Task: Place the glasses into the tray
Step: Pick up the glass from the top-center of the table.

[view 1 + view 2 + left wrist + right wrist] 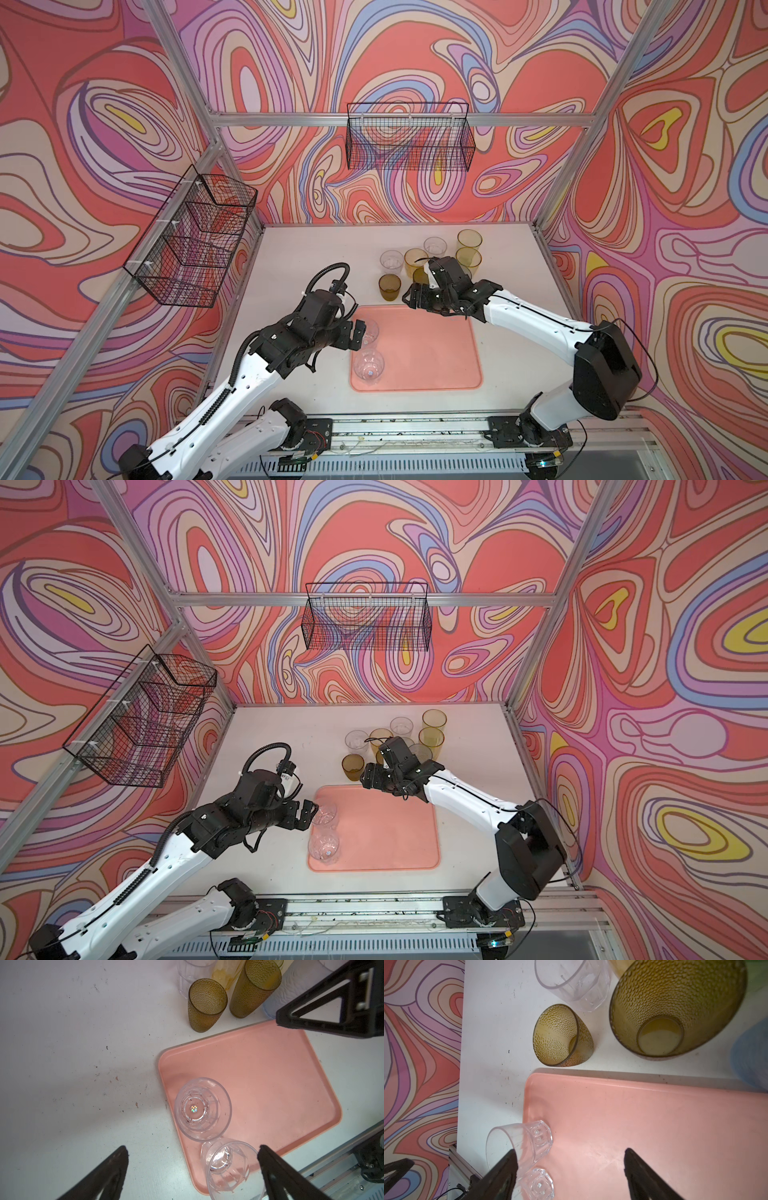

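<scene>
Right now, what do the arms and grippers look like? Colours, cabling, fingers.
Both arms match: white shell links on the left arm and right arm, black joint housings. The left gripper and right gripper are all black, with triangular open-frame fingers. A black corrugated conduit loops at the left wrist; a thin black cable trails the right arm. No markings visible.

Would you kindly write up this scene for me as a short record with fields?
tray: pink tray lying on the white table
in tray: two clear glasses, standing along its left edge
outside tray: other glasses, clear, amber and yellow, grouped on the table beyond its far edge; brown glass closest to it
left claw: open, empty, beside the clear glasses
right claw: open, empty, over the tray's far edge
walls: two black wire baskets
</scene>
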Controlling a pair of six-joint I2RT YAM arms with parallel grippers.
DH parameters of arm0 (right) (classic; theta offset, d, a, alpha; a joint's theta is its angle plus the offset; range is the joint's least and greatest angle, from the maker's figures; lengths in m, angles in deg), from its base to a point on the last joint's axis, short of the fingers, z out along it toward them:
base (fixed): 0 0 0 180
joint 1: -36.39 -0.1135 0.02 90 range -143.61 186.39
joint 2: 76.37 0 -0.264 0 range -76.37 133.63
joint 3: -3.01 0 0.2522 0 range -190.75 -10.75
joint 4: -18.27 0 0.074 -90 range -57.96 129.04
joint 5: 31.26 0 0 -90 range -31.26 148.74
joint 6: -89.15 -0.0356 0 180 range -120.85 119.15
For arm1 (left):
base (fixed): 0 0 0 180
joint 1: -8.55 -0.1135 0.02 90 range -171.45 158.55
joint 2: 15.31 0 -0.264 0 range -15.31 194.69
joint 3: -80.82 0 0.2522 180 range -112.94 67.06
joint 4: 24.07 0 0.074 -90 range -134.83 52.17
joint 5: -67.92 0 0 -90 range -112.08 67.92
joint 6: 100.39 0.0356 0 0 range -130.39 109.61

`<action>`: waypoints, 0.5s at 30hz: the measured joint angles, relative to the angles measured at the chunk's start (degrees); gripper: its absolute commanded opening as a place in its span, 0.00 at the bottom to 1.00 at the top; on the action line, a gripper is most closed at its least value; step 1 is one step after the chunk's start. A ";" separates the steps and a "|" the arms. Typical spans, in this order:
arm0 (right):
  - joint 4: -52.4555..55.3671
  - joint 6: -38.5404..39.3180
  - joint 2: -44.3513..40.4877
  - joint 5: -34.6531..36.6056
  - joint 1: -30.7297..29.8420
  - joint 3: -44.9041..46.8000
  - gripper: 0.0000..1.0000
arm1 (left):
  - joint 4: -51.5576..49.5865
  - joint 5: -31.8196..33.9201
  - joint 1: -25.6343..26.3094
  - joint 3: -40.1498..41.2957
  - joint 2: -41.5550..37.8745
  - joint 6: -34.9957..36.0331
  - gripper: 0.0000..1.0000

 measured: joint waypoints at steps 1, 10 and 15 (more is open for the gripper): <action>-0.24 -0.28 0.98 -0.11 0.00 -0.55 0.74 | 0.00 0.22 0.00 0.26 -0.39 0.00 1.00; -2.43 -2.62 9.84 -0.26 -0.24 -5.60 0.54 | 0.02 1.73 -0.04 0.26 0.85 -0.07 1.00; -3.32 -3.30 11.98 0.70 -0.52 -7.48 0.50 | 0.00 1.55 -0.11 0.26 1.97 -0.04 1.00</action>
